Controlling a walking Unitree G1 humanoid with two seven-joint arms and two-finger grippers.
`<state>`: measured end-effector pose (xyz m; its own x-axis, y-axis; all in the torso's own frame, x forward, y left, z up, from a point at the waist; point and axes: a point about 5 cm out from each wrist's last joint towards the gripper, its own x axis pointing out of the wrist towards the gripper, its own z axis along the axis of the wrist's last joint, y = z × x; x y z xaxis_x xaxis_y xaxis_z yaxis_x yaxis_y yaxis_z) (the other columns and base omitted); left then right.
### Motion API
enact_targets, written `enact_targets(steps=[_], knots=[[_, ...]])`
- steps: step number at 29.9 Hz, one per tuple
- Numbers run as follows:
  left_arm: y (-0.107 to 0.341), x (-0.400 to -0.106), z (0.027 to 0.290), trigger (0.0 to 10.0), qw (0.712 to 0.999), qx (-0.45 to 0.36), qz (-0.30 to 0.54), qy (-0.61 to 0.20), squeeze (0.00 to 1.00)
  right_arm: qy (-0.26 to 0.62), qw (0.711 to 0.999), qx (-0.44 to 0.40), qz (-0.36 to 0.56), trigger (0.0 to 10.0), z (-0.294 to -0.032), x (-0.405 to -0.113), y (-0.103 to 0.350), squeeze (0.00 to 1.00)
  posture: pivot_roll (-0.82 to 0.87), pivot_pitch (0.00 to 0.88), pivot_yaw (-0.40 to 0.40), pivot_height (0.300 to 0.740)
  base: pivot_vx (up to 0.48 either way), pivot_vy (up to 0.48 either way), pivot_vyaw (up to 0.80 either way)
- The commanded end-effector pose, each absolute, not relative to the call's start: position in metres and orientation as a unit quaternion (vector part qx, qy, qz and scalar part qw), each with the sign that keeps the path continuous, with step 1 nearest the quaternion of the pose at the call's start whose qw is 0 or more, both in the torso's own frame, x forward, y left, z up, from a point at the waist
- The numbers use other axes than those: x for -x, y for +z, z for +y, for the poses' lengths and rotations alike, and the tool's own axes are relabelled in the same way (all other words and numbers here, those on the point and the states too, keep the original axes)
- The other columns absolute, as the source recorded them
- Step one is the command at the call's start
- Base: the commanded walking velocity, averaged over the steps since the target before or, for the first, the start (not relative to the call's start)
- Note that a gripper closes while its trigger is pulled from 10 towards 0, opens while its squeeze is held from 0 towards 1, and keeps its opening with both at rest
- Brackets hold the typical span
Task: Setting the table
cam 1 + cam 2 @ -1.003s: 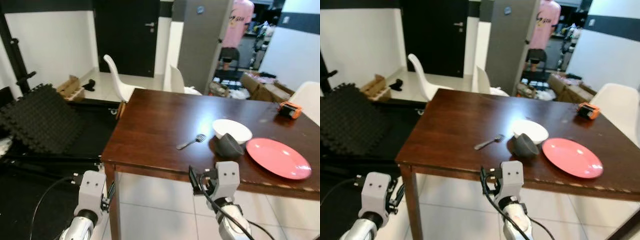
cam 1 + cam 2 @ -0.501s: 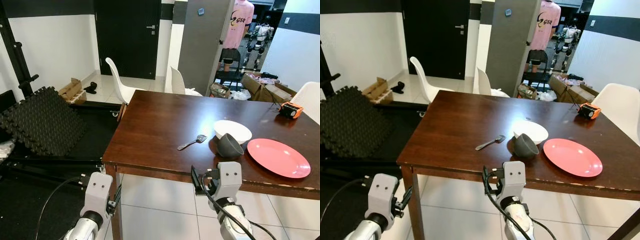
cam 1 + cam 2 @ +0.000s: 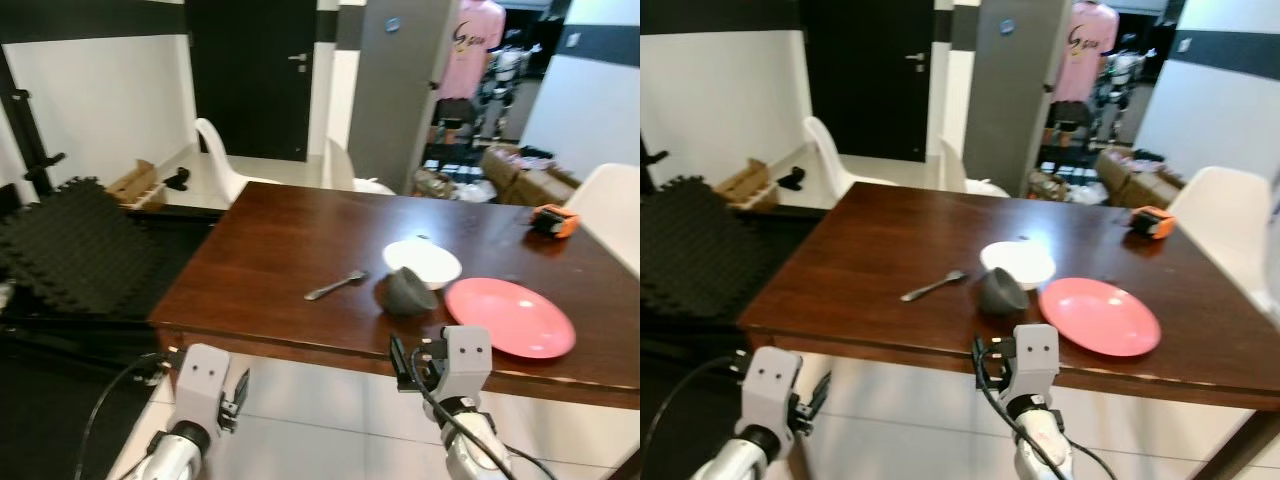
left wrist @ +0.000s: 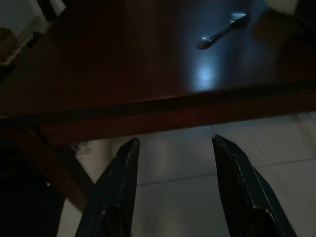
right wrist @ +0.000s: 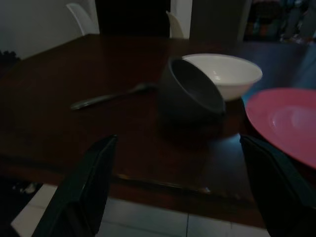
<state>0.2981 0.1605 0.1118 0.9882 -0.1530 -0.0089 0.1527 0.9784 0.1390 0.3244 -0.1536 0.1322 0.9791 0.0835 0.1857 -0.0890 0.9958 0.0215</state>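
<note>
A: Our right claw (image 5: 180,197) is spread wide and grasps nothing. It hangs just short of the near edge of the desk (image 3: 290,250), lined up with the dark bowl (image 5: 190,96). Our left claw (image 4: 173,187) is released too, below the desk edge, near the corner.

B: And the things we're setting?

A: The dark bowl lies tipped on its side, mouth up and to the right, touching the white bowl (image 3: 422,263) behind it. The fork (image 3: 336,286) lies flat to its left, and the pink plate (image 3: 510,317) just to its right.

B: So how do we take the step well?

A: We judge we're closing in for a first pick, probably the dark bowl. We'd lift the right claw over the desk edge first, then pinch the raised rim, one finger inside and one outside. We should go slowly, since a tilted round bowl may roll or nudge the white one.

B: How will the pieces handle?

A: The dark bowl looks matte and thick-walled, so it should grip fairly. The white bowl looks glossy and shallow, the plate smooth and flat with a low rim. The fork is thin shiny metal, hard to get under. The desk is polished dark wood, so things may slide.
</note>
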Motion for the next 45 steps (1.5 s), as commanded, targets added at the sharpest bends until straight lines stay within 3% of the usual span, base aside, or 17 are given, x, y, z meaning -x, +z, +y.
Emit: enact_targets(steps=[1,11,27,42,45], knots=[[0.104,-0.295,0.160,10.0,0.995,-0.069,0.015,-0.077,0.00,0.042,0.996,-0.016,-0.079,10.0,-0.154,-0.322,0.125,0.00,0.02,0.043,0.021,0.740,0.000,-0.322,0.00],[0.100,-0.298,0.164,10.0,0.995,-0.066,0.033,-0.064,0.00,0.042,0.996,-0.016,-0.079,10.0,-0.154,-0.321,0.124,0.00,0.02,0.039,0.022,0.740,0.000,-0.121,0.00],[0.099,-0.299,0.166,10.0,0.995,-0.062,0.037,-0.063,0.00,0.042,0.996,-0.017,-0.079,10.0,-0.153,-0.321,0.124,0.00,0.02,0.040,0.027,0.740,0.000,0.404,0.00],[0.104,-0.294,0.150,10.0,0.992,-0.039,0.029,-0.116,0.00,0.041,0.996,-0.017,-0.080,10.0,-0.154,-0.319,0.125,0.00,0.02,0.053,0.028,0.740,0.000,0.000,0.00],[0.123,-0.293,0.142,10.0,0.989,-0.025,-0.001,-0.145,0.00,0.038,0.994,-0.019,-0.105,10.0,-0.154,-0.319,0.140,0.00,0.02,0.059,0.026,0.740,0.000,0.000,0.00]])
